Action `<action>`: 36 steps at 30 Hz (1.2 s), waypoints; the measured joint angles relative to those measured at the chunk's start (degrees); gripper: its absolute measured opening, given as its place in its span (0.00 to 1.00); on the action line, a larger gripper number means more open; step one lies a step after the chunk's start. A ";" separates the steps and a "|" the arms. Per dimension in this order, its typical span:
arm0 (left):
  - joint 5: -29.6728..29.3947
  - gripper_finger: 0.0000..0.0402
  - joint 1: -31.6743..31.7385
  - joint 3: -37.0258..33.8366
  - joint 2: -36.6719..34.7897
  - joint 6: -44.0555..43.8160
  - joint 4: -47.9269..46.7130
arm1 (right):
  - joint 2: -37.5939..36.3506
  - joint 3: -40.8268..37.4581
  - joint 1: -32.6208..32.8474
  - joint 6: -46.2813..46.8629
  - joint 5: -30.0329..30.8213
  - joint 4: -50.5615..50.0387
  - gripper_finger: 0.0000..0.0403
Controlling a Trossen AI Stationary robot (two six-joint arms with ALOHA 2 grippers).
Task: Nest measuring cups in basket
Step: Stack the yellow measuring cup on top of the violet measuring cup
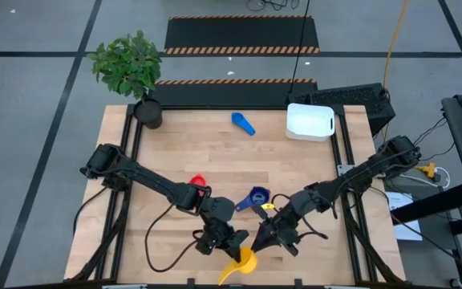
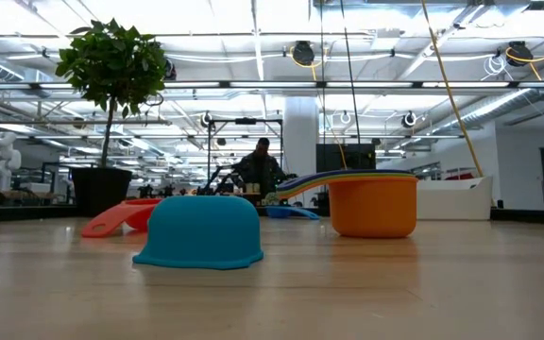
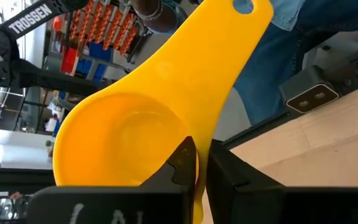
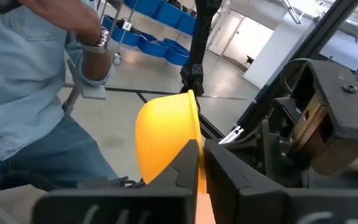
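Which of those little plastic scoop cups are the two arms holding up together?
The yellow plastic measuring cup at the table's near edge. Both the left gripper and right gripper are shut on it; the other cups lie on the table.

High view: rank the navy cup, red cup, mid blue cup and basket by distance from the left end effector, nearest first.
From the left end effector, shut on the yellow cup:
1. Navy cup, just beyond it, toward the right arm.
2. Red cup, beyond, on the left; nearly tied with navy.
3. Mid blue cup, far middle.
4. Basket, far right corner.

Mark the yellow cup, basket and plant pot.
yellow cup [image 1: 243,262], high view, on its bowl.
basket [image 1: 310,122], high view, on its floor.
plant pot [image 1: 147,112], high view, on its rim.
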 joint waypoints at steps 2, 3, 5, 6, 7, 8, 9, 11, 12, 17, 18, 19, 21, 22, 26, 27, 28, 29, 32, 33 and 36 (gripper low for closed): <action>-0.30 0.03 -0.01 0.00 0.00 -0.38 0.01 | 0.00 0.00 -0.16 -0.34 -0.10 -0.38 0.01; -0.82 0.03 -0.01 0.00 0.00 -0.76 0.01 | 0.00 0.00 -0.21 -0.36 -0.09 -0.46 0.01; -2.59 0.02 -0.01 0.00 0.00 -2.20 0.01 | -0.27 -0.02 -0.23 -0.36 0.35 -1.00 0.01; -3.53 0.03 -0.05 0.00 0.00 -3.16 0.03 | -0.64 -0.02 -0.23 -0.51 0.94 -1.65 0.01; -4.54 0.04 -0.08 0.00 0.00 -4.53 0.15 | -1.15 -0.04 -0.21 -0.70 1.90 -2.46 0.01; -5.71 0.07 -0.08 0.00 0.00 -5.97 0.50 | -1.78 -0.04 -0.21 -0.73 3.01 -3.23 0.01; -6.82 0.10 -0.08 -0.02 0.00 -7.78 1.14 | -2.70 -0.04 -0.23 -0.69 3.88 -4.34 0.01; -10.37 0.16 -0.29 -0.08 0.03 -11.78 3.65 | -4.86 0.01 0.07 -0.49 5.78 -6.91 0.01; -13.03 0.20 -0.56 -0.09 0.05 -13.85 5.33 | -5.94 0.09 0.30 -0.47 6.93 -8.25 0.00; -25.76 0.38 -2.15 -0.08 0.07 -21.35 9.80 | -10.99 0.11 2.19 -0.03 10.66 -15.82 0.00; -27.04 0.41 -2.23 -0.09 0.07 -21.61 9.81 | -11.79 0.09 2.61 -0.03 10.92 -17.03 0.00; -27.76 0.44 -2.28 -0.07 0.07 -21.73 9.84 | -12.63 0.09 3.12 -0.01 11.67 -18.30 0.00; -28.74 0.49 -2.26 -0.07 0.07 -22.44 10.56 | -13.80 0.00 4.07 0.05 13.87 -20.22 0.00; -29.32 0.51 -2.26 -0.07 0.07 -23.81 11.17 | -14.37 0.00 4.51 0.04 15.20 -20.98 0.00; -34.55 0.58 -2.33 -0.07 0.05 -29.14 12.96 | -16.29 0.00 6.13 -0.01 20.09 -23.78 0.00; -36.37 0.58 -2.33 -0.07 -0.11 -29.84 12.95 | -16.73 0.00 6.51 -0.01 21.04 -24.51 0.00; -38.09 0.59 -2.35 -0.07 -0.34 -30.38 12.62 | -17.22 0.00 6.79 -0.01 22.19 -25.25 0.00; -39.78 0.59 -2.33 -0.07 -0.51 -31.07 12.33 | -17.57 0.00 6.98 -0.02 23.54 -25.78 0.00; -45.02 0.59 -2.22 -0.02 -0.78 -32.53 12.15 | -18.93 0.00 7.88 0.06 28.11 -27.93 0.00; -46.49 0.59 -2.22 -0.02 -1.00 -32.92 11.87 | -19.28 0.00 8.07 0.22 29.70 -28.87 0.00; -49.84 0.59 -1.98 -0.02 -1.58 -34.48 10.17 | -20.16 0.00 8.53 1.24 33.71 -30.66 0.00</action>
